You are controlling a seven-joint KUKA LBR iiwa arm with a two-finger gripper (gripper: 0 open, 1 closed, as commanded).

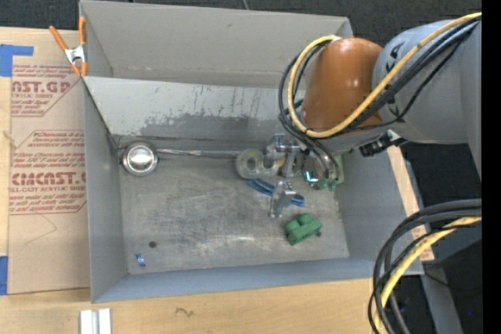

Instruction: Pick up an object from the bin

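Camera view, looking down into the bin (pixel 196 43): a small blue piece (pixel 262 186), thin and elongated, lies on the bin's floor in its right half, roughly midway between the back wall and the front edge. The gripper (pixel 280 203) is down in the bin right over this piece, its metal tip low above the floor at the blue piece's right end. Whether it grips the piece cannot be told, nor whether the gripper is spread or closed.

Just left of the gripper, and touching or nearly touching the blue piece's upper end, lies a pale grey ring-shaped part (pixel 249 163). A green block (pixel 302 229) sits on the floor just in front of the gripper, towards the bin's front right corner, apart from the blue piece.

A metal ladle (pixel 139 159) lies further out, its shiny round bowl close to the left wall and its thin handle running right along the floor towards the grey ring. A tiny blue speck (pixel 140 260) rests near the front left corner.

Above the gripper, the wrist carries an orange cover (pixel 344 82) looped with yellow and black cables (pixel 293 90).
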